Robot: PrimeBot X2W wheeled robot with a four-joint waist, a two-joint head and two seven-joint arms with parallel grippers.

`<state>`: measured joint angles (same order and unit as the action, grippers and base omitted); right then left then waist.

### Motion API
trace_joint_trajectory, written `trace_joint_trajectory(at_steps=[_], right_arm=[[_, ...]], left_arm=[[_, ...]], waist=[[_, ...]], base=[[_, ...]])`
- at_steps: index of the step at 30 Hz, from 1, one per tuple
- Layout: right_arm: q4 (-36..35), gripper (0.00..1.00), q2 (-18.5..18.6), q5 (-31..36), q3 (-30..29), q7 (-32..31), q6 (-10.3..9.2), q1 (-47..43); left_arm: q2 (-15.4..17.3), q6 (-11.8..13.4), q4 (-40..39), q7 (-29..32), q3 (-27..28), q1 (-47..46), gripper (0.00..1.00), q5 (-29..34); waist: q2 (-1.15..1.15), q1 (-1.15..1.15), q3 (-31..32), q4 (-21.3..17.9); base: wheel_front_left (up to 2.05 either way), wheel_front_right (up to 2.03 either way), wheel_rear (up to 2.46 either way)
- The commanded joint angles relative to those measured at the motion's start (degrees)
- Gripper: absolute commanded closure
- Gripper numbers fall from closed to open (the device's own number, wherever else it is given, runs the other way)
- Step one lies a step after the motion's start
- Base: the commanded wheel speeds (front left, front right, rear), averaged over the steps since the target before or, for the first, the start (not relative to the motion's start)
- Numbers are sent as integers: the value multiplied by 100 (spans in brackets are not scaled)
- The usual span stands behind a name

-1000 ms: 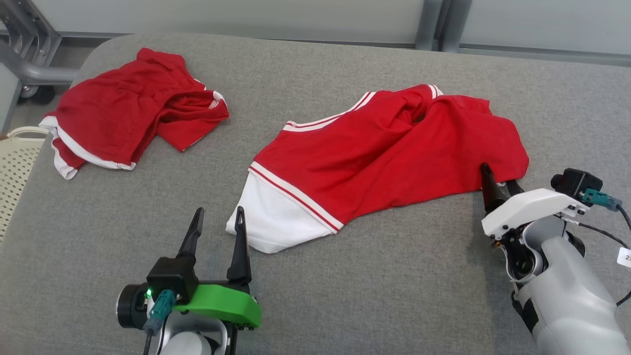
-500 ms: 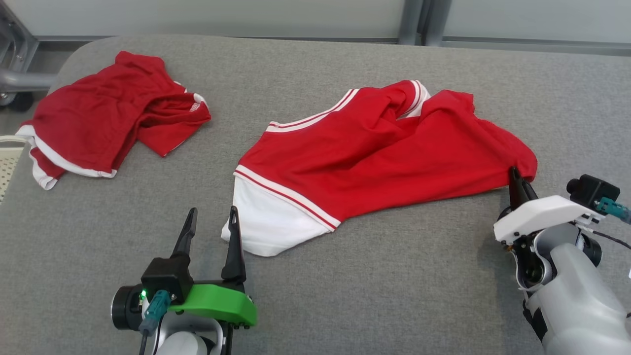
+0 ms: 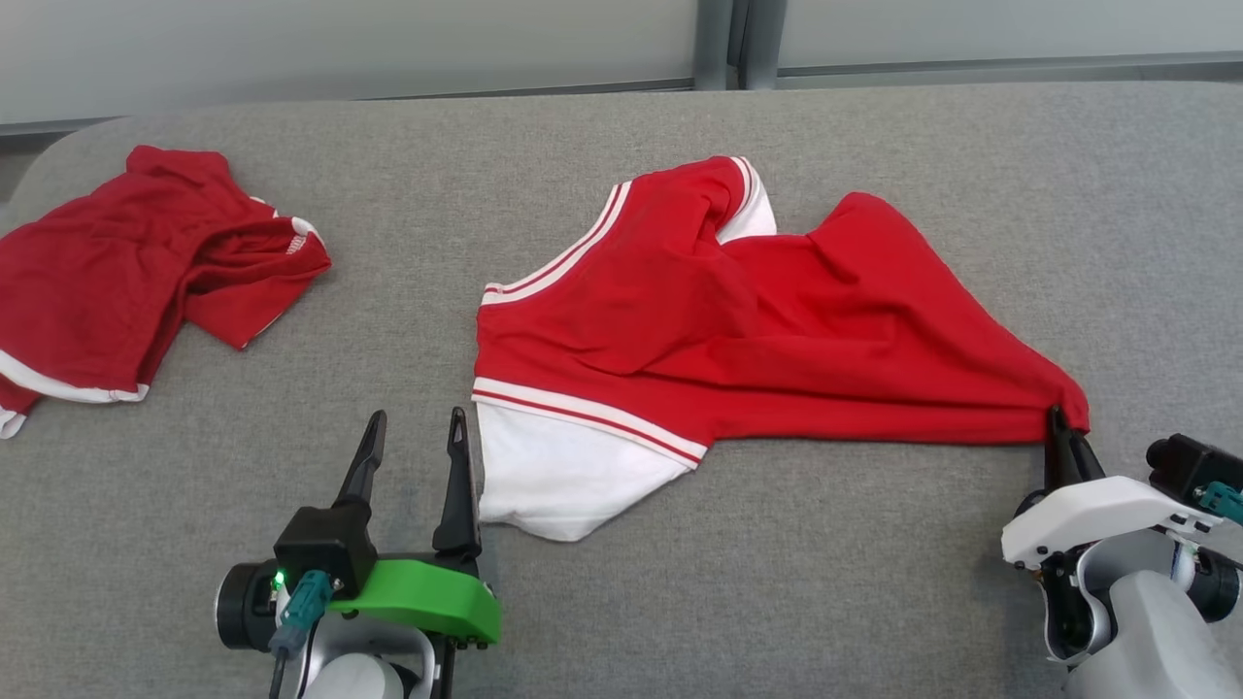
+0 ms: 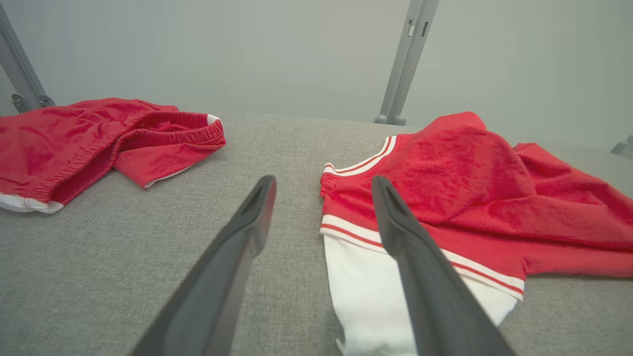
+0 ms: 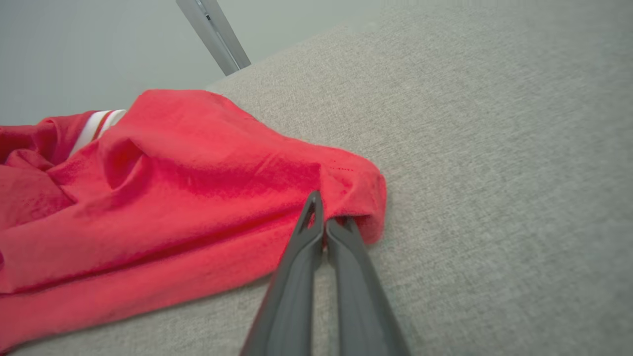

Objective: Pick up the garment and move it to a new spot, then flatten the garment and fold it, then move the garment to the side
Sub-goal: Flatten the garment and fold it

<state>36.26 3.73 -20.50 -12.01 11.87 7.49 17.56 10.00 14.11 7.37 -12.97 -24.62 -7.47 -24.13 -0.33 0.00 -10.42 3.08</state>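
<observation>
Pinching garment (image 3: 777,330) corner, R pincer (image 3: 1060,425) low; L pincer (image 3: 417,419) agape.

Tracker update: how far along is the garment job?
Done: right gripper shut on a corner of the crumpled red fabric jersey with white trim. In hand: pick-up; jersey lies on the grey padded surface. Remaining: moving, flattening, folding, setting aside. Idle: left gripper, open.

Garment (image 3: 777,330) at centre of padded surface (image 3: 825,582), shorts (image 3: 97,282) far left.
</observation>
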Motion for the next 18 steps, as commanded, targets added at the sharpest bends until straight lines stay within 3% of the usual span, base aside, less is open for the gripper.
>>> trace_joint_trajectory(at_steps=[1, 5, 8, 16, 17, 18], right_arm=[[-94, 100, -24, 212, -108, 1, 0, -92], [-371, 100, -52, 1029, -537, 27, -1, -197], [-500, 100, -77, 1292, -721, 15, 0, -220], [-28, 100, -72, 933, -350, -83, 0, -210], [37, 94, -73, 931, -319, -59, 0, -188], [104, 62, -73, 904, -293, -42, 0, -159]], left_arm=[[44, 15, -20, 1, -8, -22, 0, 2], [63, 8, -31, 10, -25, -36, 0, -7], [72, 13, -28, 8, -31, -30, 0, -27], [91, 36, -9, 17, -37, -39, 0, -52], [95, 41, -10, 17, -38, -43, 0, -54], [101, 48, -11, 18, -37, -44, 0, -57]], waist=[[33, 0, -6, -18], [33, 0, -1, -8], [33, 0, 9, 10], [33, 0, 28, 24], [33, 0, 31, 23], [33, 0, 34, 19]], base=[[0, 0, 0], [0, 0, 0], [0, 0, 0], [0, 0, 0], [0, 0, 0], [0, 0, 0]])
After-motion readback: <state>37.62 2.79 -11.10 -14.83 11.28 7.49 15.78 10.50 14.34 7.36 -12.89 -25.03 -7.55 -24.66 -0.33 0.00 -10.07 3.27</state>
